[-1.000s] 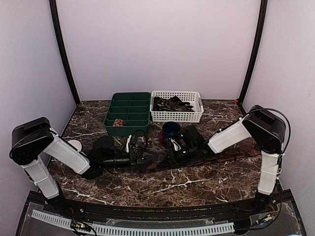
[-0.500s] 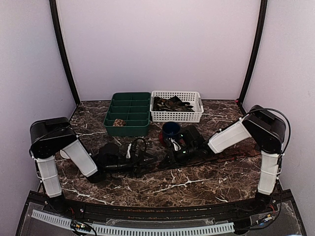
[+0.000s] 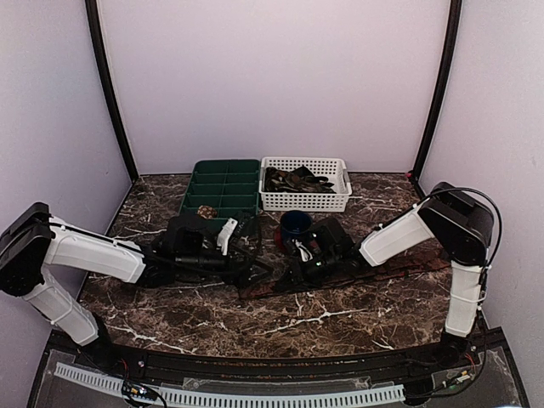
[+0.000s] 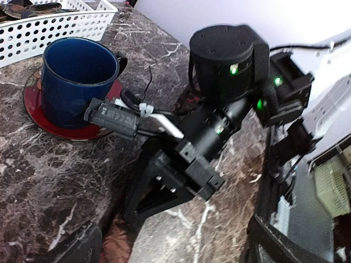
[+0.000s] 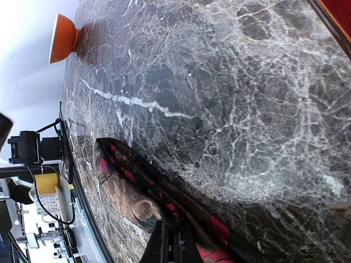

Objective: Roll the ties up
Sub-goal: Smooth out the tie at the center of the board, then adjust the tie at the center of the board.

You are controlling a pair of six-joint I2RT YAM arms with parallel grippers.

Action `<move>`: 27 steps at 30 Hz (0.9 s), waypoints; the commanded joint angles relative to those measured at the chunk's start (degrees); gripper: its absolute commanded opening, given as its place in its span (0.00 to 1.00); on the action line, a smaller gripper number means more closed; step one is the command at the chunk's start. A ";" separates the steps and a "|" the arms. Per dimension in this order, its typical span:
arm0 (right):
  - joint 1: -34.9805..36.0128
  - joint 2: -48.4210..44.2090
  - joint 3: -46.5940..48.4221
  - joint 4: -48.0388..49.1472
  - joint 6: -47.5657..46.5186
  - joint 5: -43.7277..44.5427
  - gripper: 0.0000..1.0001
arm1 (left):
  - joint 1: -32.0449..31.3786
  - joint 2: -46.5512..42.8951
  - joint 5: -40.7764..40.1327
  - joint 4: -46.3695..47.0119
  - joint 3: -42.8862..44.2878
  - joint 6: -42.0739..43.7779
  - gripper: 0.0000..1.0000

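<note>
Right wrist view: right pincer (image 5: 170, 246) clamped together on a flat patterned tie (image 5: 131, 200), its free end toward the tabletop (image 5: 219, 82) edge. Left pincer (image 3: 252, 270) gapes apart just beside. Bare marble in front; blue mug (image 3: 295, 225) close behind.

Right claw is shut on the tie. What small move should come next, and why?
Probably bring the open left claw down onto the tie beside the shut right claw: the tie lies flat, unrolled, and one claw alone likely cannot start a coil.
</note>
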 commanded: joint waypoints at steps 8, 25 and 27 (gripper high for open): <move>0.25 -0.43 -1.11 -0.34 0.51 1.65 0.00 | -0.38 10.81 -1.54 -9.50 3.74 32.02 0.84; -4.23 -14.95 -7.12 -2.74 0.24 0.11 0.33 | -2.39 20.83 -0.85 -11.55 6.65 41.23 0.40; -7.41 -18.38 -9.25 -5.76 -1.16 0.50 0.36 | -2.41 20.96 -0.42 -11.38 6.42 41.63 0.39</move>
